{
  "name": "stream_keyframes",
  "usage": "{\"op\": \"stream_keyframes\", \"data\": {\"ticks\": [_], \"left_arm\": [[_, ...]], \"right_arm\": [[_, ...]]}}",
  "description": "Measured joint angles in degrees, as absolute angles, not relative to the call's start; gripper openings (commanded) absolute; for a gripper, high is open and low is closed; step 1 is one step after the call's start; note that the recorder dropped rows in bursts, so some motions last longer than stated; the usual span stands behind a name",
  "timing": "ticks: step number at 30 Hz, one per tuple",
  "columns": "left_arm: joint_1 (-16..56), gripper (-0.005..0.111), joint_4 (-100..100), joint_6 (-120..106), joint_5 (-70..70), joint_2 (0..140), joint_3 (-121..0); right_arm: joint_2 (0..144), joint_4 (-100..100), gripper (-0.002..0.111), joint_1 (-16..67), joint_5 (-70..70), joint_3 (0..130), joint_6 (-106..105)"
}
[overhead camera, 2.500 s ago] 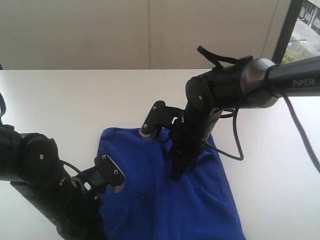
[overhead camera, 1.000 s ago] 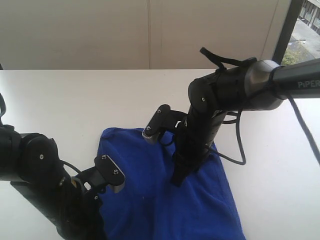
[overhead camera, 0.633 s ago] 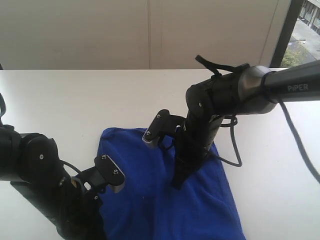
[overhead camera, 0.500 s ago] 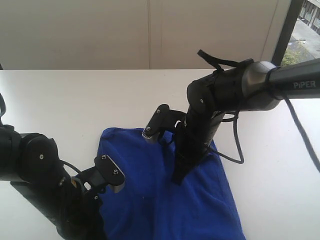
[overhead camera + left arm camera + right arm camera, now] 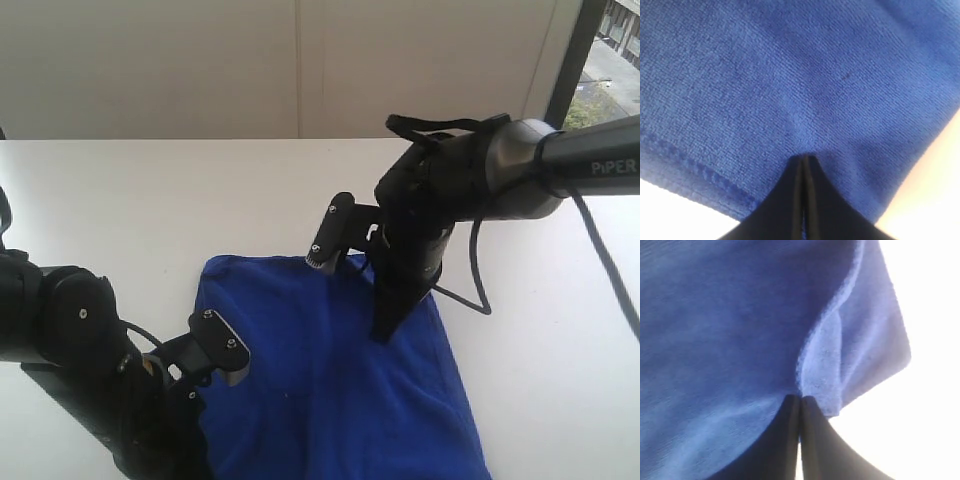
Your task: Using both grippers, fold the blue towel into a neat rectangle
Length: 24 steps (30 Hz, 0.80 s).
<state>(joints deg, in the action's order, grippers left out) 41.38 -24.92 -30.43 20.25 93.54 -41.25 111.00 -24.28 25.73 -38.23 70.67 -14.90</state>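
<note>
Blue towel [image 5: 330,380] lies spread on the white table [image 5: 150,200], mostly flat, a few soft wrinkles. In the exterior view its long axis runs from the far hem toward the camera. The near end runs out of the picture, so I cannot tell how far it goes.

Left tool [image 5: 804,161]: pads pressed together, nose buried in the terry just inside a stitched hem. The cloth puckers toward the tip, so I judge a pinch of towel is clamped there. It sits on the towel's left long edge, low over the table.

Right tool [image 5: 800,400]: also clenched, with a raised ridge of the towel's edge caught at its tip (the fold stands up beside the pads, bright table just beyond). In the exterior view it comes down steeply on the right long edge, near the far right corner.

Why so, as I read it: the left grip stays still and anchors the towel while the right alone pulls its pinched cloth toward the far side.

The right grip sits nearer the far hem than the left, so the pull may run skewed
</note>
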Motion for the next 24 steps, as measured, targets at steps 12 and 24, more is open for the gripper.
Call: {"op": "stream_keyframes", "data": {"ticks": [12,24], "left_arm": [[41.4,0.000,-25.0,-30.4,20.2,93.5,-41.3],[41.4,0.000,-25.0,-30.4,20.5,93.5,-41.3]], "right_arm": [[112.5,-39.7,0.000,25.7,-30.3,70.7,-2.3],[116.1,-46.8,0.000,22.7,-27.2,71.4,4.4]]}}
